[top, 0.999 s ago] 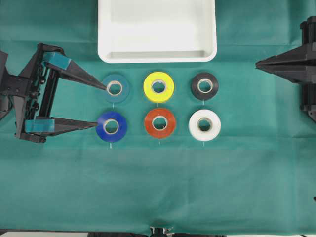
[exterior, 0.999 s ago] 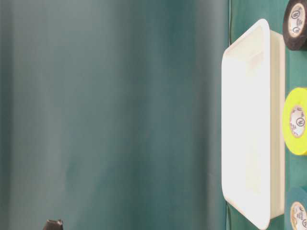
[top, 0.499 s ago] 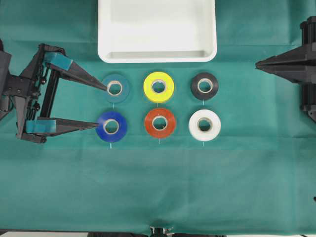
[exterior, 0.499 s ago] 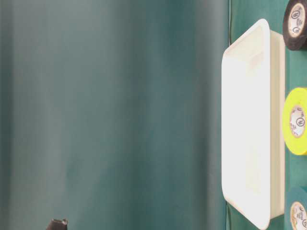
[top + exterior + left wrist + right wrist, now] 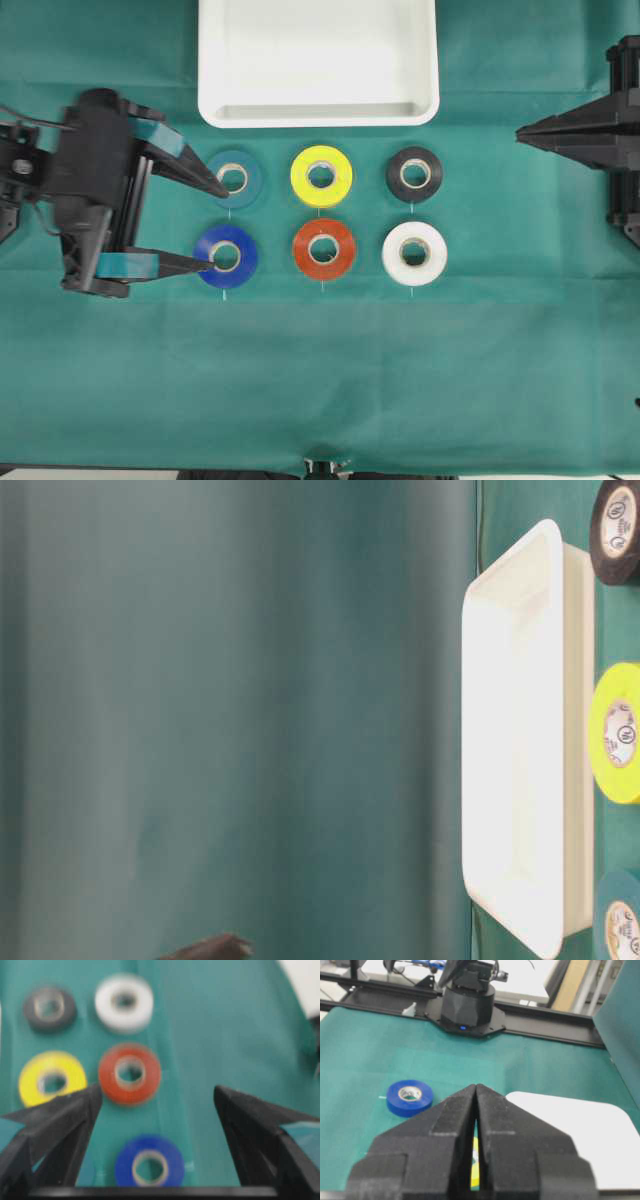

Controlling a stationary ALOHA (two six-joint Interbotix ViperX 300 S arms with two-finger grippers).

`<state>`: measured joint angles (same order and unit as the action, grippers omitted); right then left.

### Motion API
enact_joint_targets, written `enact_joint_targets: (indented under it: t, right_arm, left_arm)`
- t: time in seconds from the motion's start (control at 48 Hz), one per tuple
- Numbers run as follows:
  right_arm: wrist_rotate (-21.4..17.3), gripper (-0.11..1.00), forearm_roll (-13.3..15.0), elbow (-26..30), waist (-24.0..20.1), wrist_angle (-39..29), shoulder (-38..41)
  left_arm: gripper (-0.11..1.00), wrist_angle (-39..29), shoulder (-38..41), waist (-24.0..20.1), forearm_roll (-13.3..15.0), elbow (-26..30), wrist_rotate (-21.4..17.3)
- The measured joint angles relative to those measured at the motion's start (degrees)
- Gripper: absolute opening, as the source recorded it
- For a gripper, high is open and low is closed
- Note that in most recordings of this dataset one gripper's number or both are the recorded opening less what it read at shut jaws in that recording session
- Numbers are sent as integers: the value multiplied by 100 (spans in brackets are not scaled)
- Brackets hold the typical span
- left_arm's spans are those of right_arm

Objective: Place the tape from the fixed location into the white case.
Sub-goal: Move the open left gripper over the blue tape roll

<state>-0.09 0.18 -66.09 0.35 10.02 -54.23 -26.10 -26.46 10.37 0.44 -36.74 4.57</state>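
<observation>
Green cloth covers the whole bench (image 5: 320,380), and on it we see six rolls in two rows below the white case (image 5: 318,112), which sits at the far edge, in the middle. The tape (image 5: 226,257), royal blue, lies flat in the near row at the left end, just in front of the teal roll (image 5: 233,179) and beside the red roll (image 5: 323,249).

The left pincer (image 5: 213,227) is wide open. One finger tip lies over the teal roll's left side and the other touches or overlaps the left edge of the tape; we cannot tell its height from above. In the left wrist view the tape (image 5: 149,1167) sits low and about centred between the two dark fingers (image 5: 65,1120), so the opening faces the roll. The tape has no long axis, being round, and it lies to the right of the pincer in the overhead view. We judge that the left arm is much nearer and that the coming move depends on centring the span on the tape and not on the teal roll.

The right pincer (image 5: 522,131) is closed and empty, well apart at the right edge.

Compared with half a second ago, the left arm has advanced toward the rolls and its wrist has tipped, so the body now hides more of the fingers. The rolls and the case have not moved.
</observation>
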Motion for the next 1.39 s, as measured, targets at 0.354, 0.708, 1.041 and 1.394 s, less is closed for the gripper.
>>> enact_joint_targets:
  t: [0.354,0.708,1.041,1.394]
  right_arm:
    - [0,0,-9,0,0,-9,0]
    - [0,1,0,-9,0,-9,0]
    - [0,1,0,0,-9,-9,0]
    - [-9,1,0,0,0,-9,0]
  left_arm:
    - [99,-2153,668,26,0,1011,123]
    - [99,-3076,1037,123,0,1600,114]
    - [99,-3059,1072,132,0,1644,114]
    - [99,-2997,1072,149,0,1644,114]
